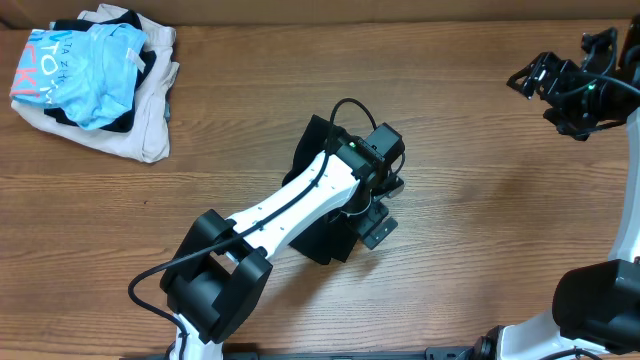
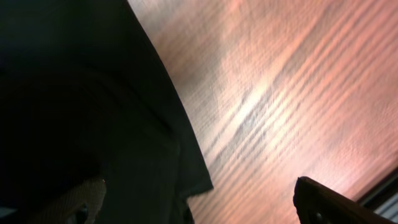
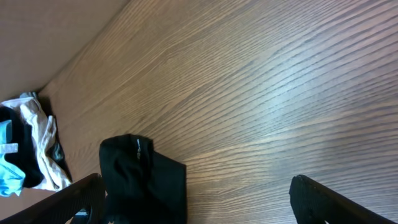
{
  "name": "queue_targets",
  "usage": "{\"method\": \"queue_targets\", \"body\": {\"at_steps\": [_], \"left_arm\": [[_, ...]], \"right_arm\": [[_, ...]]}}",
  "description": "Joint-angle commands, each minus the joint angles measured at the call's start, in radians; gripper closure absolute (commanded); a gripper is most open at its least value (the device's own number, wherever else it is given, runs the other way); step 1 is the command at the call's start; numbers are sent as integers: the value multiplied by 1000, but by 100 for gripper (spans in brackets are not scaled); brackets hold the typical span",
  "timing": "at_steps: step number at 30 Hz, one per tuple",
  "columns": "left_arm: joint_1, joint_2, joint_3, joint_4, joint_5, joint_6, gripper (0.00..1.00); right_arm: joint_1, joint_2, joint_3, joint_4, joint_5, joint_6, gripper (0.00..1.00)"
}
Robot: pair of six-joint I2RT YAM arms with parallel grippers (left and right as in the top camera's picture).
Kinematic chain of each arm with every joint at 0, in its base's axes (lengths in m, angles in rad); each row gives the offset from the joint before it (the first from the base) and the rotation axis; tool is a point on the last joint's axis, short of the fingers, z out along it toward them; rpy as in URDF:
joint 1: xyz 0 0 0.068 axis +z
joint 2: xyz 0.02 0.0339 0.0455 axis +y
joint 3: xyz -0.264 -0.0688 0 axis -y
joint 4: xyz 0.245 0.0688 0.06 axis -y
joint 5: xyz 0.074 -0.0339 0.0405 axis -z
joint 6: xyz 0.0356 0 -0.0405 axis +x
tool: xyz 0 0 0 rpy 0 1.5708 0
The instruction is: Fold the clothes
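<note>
Overhead: left hand (image 1: 383,208) spread wide above the clothes (image 1: 325,240) (a black bundle); right hand (image 1: 527,78) open too.

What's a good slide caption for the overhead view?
Overhead: left hand open over the black garment at mid-table; right hand open at the far right; other clothes piled in the corner.

Wooden table (image 1: 450,120) with black garment (image 1: 322,238), clothes pile (image 1: 95,80)
</note>
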Motion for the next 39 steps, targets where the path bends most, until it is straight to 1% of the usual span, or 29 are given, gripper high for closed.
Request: {"method": "queue_targets", "body": {"at_steps": [1, 4, 8, 10, 13, 15, 18, 23, 25, 28, 31, 34, 39], "left_arm": [[20, -6, 61, 6, -9, -82, 0], [24, -6, 188, -48, -24, -81, 0], [18, -10, 436, -148, -129, -81, 0], [19, -12, 545, -188, -152, -94, 0], [50, -14, 740, -268, -205, -169, 0], [84, -14, 835, -312, -228, -205, 0], [148, -14, 920, -359, -260, -232, 0], [270, -13, 939, -397, -265, -234, 0], [318, -13, 934, -418, -265, -234, 0], [379, -13, 933, -443, -264, -234, 0], [427, -13, 933, -454, -264, -234, 0], [461, -13, 932, -458, -264, -234, 0], [480, -11, 932, -459, -265, -229, 0]], "right_arm": [[-6, -23, 30, -9, -22, -33, 1], [-6, -23, 30, -4, -23, -37, 0], [15, -23, 29, -5, -13, -70, 0], [42, -22, 29, -8, 4, -86, 0], [118, -19, 18, -7, 11, -134, 0], [200, -16, 7, -6, 19, -173, 1], [336, -14, -23, 19, 93, -183, 2], [594, -2, -115, 92, 269, -182, 2], [677, 15, -156, 121, 301, -184, 2], [770, 51, -212, 167, 322, -193, 2], [829, 82, -262, 226, 328, -220, 4], [859, 104, -301, 293, 345, -219, 9], [861, 117, -359, 392, 345, -215, 27]]}}
